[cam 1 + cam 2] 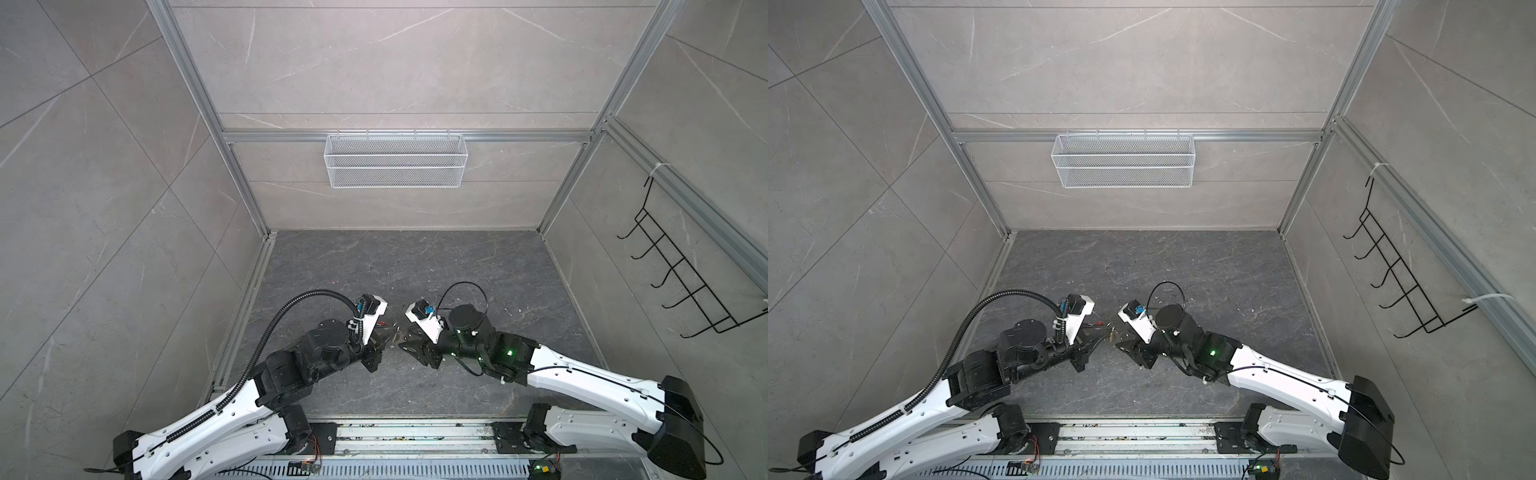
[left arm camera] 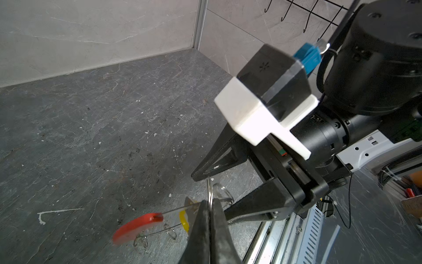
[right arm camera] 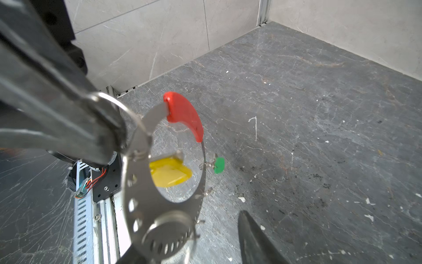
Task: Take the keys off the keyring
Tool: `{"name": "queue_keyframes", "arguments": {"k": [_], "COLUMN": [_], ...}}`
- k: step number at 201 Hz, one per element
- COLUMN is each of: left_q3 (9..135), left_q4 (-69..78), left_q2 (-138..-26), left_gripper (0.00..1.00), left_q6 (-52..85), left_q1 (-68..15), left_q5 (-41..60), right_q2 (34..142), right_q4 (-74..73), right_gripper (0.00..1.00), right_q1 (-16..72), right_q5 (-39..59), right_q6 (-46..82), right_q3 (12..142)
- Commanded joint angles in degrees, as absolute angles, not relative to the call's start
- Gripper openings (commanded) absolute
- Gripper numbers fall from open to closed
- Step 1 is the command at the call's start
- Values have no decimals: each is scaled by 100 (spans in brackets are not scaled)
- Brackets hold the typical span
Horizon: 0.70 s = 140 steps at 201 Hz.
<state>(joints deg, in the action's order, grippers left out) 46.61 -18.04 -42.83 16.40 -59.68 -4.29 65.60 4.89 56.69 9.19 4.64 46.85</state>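
Over the dark grey marbled surface (image 3: 319,114), the right hand (image 2: 212,197) stands half spread beside the hoop, with no grip on it to be seen. The left hand (image 2: 209,205) is pinched tight on the keyring (image 3: 141,196), holding it in the air between the two hands. Its red sleeve (image 3: 185,114) covers one arc. The yellow-tagged key (image 3: 170,172) hangs inside the hoop, and the green-tagged key (image 3: 219,165) hangs from the thin wire.

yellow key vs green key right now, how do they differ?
Place: in the right wrist view the yellow key shows inside the opening of the keyring, by its broad flat band; the green key hangs outside, off the thin wire arc.
Apparent size: the yellow key looks bigger than the green key, perhaps only because it is nearer the camera.
Shared: both are on the keyring.
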Motion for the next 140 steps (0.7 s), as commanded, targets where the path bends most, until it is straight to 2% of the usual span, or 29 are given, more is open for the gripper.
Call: {"name": "queue_keyframes", "arguments": {"k": [1, 31, 72, 82, 92, 111, 140], "left_q3": [4939, 4957, 4898, 4842, 4763, 4612, 4477], "left_q4": [-1584, -1608, -1660, -1674, -1654, -1570, -1573], "left_q2": [-4234, -4232, -4212, -4198, -4169, -4105, -4011], "left_gripper": [0, 0, 0, 0, 8, 13, 15], "left_q6": [1749, 1748, 1774, 1785, 1822, 1864, 1924], "left_q1": [-5950, -5946, -5948, -5950, -5948, -5950, -5950], "left_q5": [-354, -377, -581, -709, -834, -961, -1118], "right_q2": [6635, 6637, 6599, 6621, 6652, 6744, 6794], "right_q4": [347, 390, 975, 1290, 1618, 2078, 2367], "right_gripper": [51, 36, 0, 0, 0, 0, 0], "right_q1": [5704, 5704, 5724, 5758, 5806, 5916, 6081], "right_q5": [820, 750, 581, 399, 139, -358, -1072], "right_q6": [381, 357, 400, 405, 402, 367, 250], "right_q3": [4857, 4883, 5140, 5280, 5419, 5627, 5786]}}
